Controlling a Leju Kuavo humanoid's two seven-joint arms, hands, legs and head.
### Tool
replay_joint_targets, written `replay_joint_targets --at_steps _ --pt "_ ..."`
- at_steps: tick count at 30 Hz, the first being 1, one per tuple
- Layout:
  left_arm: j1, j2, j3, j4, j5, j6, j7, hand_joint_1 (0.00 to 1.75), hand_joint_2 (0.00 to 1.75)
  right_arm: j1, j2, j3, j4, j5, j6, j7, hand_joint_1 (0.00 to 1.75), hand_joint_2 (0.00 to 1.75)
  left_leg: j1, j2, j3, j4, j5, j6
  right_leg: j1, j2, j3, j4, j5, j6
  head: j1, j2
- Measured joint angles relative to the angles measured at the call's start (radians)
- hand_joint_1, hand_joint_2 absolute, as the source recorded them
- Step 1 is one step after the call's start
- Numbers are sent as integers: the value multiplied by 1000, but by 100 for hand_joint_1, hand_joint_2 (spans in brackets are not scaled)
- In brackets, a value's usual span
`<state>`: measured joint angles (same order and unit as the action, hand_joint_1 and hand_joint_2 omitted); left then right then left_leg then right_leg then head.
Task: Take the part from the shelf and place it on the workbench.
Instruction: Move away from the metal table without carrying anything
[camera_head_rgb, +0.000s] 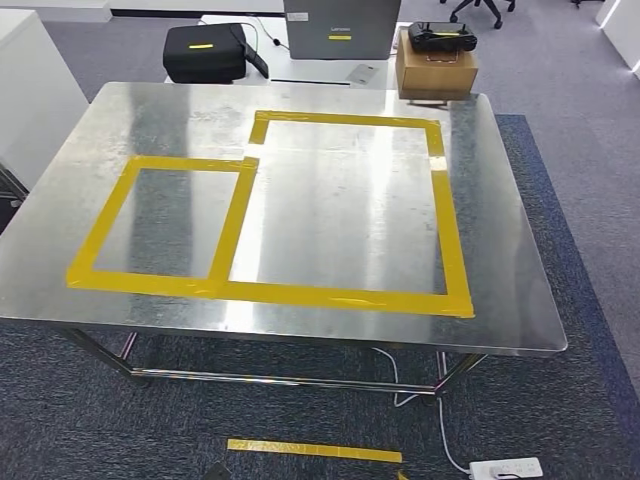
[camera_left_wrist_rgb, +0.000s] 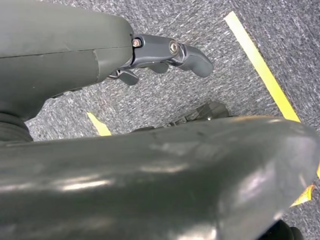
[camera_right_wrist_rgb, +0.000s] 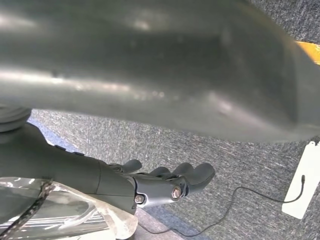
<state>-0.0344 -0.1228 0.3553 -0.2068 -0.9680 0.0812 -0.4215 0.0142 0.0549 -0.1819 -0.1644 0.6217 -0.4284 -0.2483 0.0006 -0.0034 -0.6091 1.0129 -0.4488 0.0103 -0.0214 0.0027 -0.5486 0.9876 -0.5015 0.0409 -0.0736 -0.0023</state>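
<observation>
Left hand (camera_left_wrist_rgb: 166, 54) dangling over grey carpet, fingers loose, holding nothing. Tucked against right hand (camera_right_wrist_rgb: 166, 186) near the wrist: the part (camera_right_wrist_rgb: 68, 212), clear, crinkled, glossy plastic wrap; actual grip impossible to tell. Not yet on steel workbench (camera_head_rgb: 340, 220).

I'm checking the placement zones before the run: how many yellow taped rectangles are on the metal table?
2. A smaller rectangle on the table's left side, and a larger rectangle adjoining it, center to right. Neither holds anything.

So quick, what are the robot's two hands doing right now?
Left hand: open, holding nothing.
Right hand: open, holding nothing.
</observation>
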Motion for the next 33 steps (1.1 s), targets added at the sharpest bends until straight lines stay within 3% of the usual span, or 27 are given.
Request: replay_joint_targets --at_steps 10,17,19,22,23,24,25,28,31,33 --pt "-4 3 2 0 5 -7 5 0 0 0 1 -2 0 2 2 0 0 0 -5 0 0 4 -4 6 -4 -1 2 0 -1 4 0 0" --pt "-4 6 6 0 9 -8 5 0 0 -1 4 -2 0 2 5 3 0 0 -8 0 6 0 -3 26 -10 -2 8 -3 -4 23 0 0" --pt "-5 5 7 0 11 -8 5 0 0 -2 4 -2 0 2 6 3 0 0 -3 0 13 -15 5 34 -9 -2 -12 44 -42 25 1 0" --pt "-6 4 10 0 15 -8 5 0 0 -1 5 -3 0 2 6 3 0 0 -2 1 14 -19 8 37 -8 -3 -90 227 -138 25 2 0" --pt "-6 4 12 0 15 -8 5 0 0 0 5 -3 0 2 6 3 0 0 -3 1 13 -19 8 36 -8 -3 -102 259 -146 25 2 0" --pt "-5 4 14 0 16 -9 5 0 0 0 5 -3 0 2 6 3 0 0 -3 1 13 -19 9 35 -8 -3 -96 253 -135 24 2 0" --pt "-5 4 16 0 16 -9 5 0 0 0 5 -3 0 2 6 3 0 0 -3 1 12 -18 10 33 -8 -3 -69 207 -108 23 2 0" --pt "-6 3 19 0 16 -10 5 0 0 -7 5 -3 0 3 6 2 0 0 -5 -1 11 -11 12 20 -6 -1 33 20 -39 15 1 0" --pt "-7 3 22 0 16 -10 5 0 0 -8 5 -3 0 3 6 1 0 0 -5 -2 11 -8 16 1 0 1 42 -7 -32 -3 -2 0" --pt "-6 3 23 0 16 -10 5 0 0 -8 7 -3 0 4 6 1 0 0 -1 -1 4 9 -2 -11 -1 -3 44 -8 -24 -20 -3 0"
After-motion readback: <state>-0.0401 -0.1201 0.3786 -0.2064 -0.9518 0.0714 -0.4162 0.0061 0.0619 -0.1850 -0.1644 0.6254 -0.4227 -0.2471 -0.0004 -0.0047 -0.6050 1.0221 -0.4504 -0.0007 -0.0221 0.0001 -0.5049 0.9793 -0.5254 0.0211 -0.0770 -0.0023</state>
